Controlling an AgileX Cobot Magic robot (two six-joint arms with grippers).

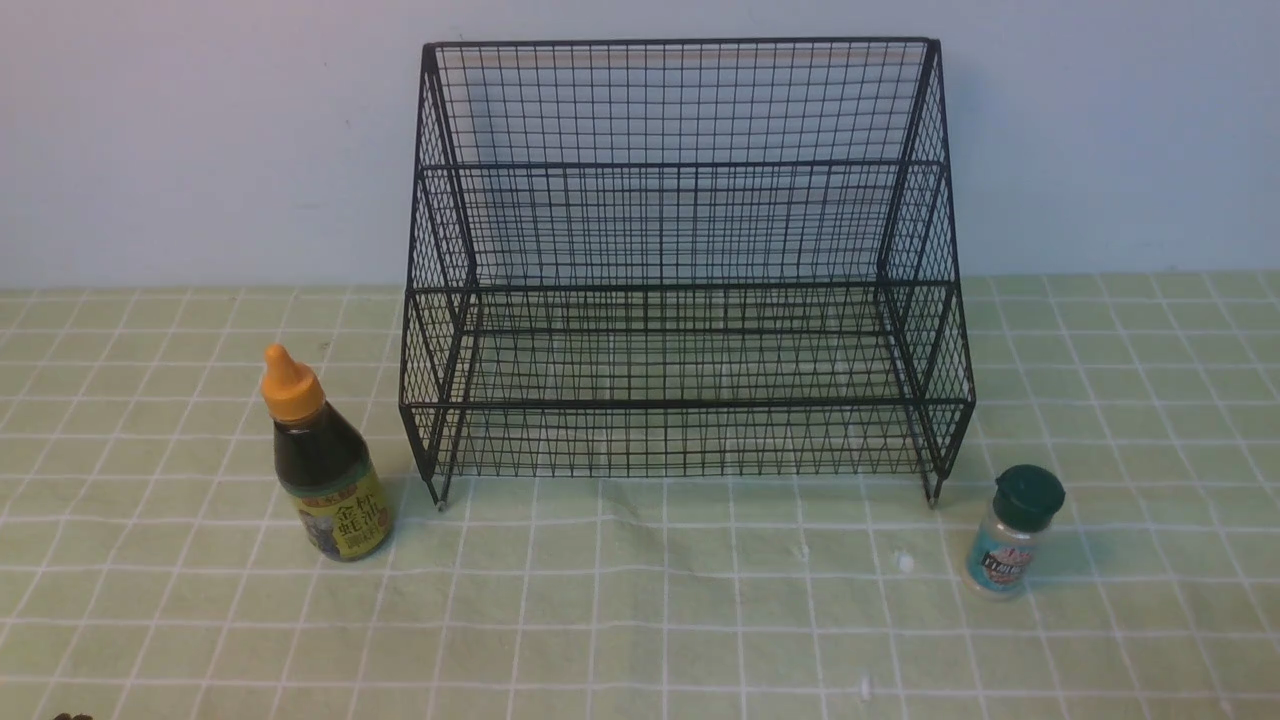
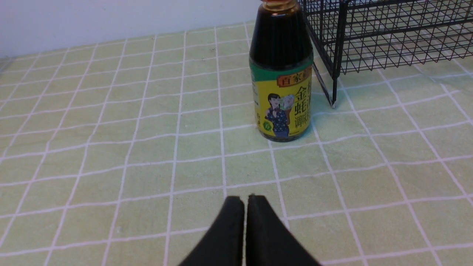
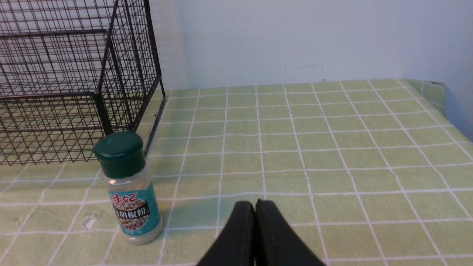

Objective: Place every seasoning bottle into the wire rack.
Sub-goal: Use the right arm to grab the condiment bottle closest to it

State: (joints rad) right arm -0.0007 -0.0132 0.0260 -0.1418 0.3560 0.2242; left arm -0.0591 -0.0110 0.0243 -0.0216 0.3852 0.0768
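Clenched, empty: left claw (image 2: 245,201), right claw (image 3: 255,207). Upright dark-sauce bottle with orange cap (image 1: 325,470), front view lower left, stands ahead of the left claw; upright green-capped clear shaker (image 1: 1010,535), lower right, ahead of the right claw; black wire-mesh rack (image 1: 685,300) centre.

Place: staged tabletop, kitchen-themed
Cover: green checked tablecloth (image 1: 640,620)
Backdrop: bare pale wall (image 1: 200,150), 12 o'clock
Props: wire rack (image 1: 680,403) at 12 — sauce bottle (image 1: 325,470) at 8, shaker (image 1: 1005,545) at 4
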